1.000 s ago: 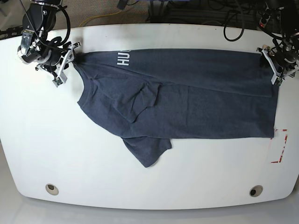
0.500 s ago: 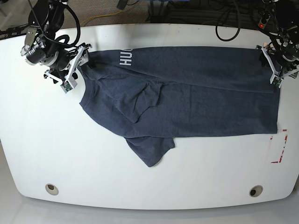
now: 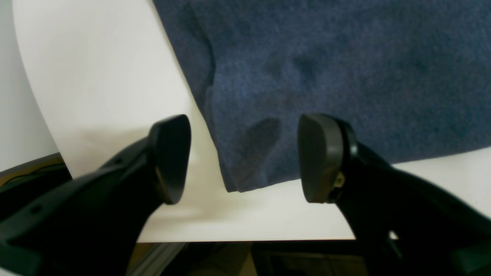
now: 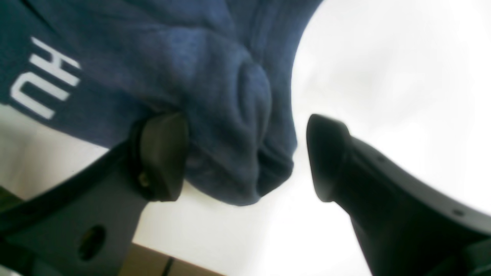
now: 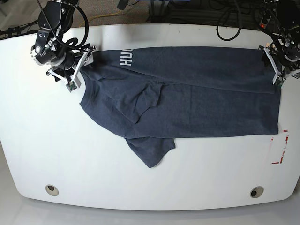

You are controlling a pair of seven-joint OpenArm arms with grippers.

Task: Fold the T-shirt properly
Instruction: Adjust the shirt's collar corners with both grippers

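The dark blue T-shirt (image 5: 197,93) lies folded lengthwise on the white table (image 5: 56,140), with one sleeve sticking out toward the front edge. White letters "HU" (image 5: 125,57) show near its top left corner. My right gripper (image 5: 80,68) is at that corner. In the right wrist view it (image 4: 245,157) stands open around a bunched lump of cloth (image 4: 238,126) that touches only one finger (image 4: 163,157). My left gripper (image 5: 273,65) hovers at the shirt's top right corner. Its open jaws (image 3: 245,161) straddle the flat cloth corner (image 3: 253,153) without gripping it.
Red tape marks (image 5: 281,147) sit near the table's right edge. Two round holes (image 5: 52,189) (image 5: 256,191) lie along the front edge. Cables (image 5: 187,14) run behind the table's far edge.
My right gripper has moved right and a little toward the front edge, slackening the shirt's left corner, and its jaws have opened off the cloth. The left gripper has stayed nearly still.
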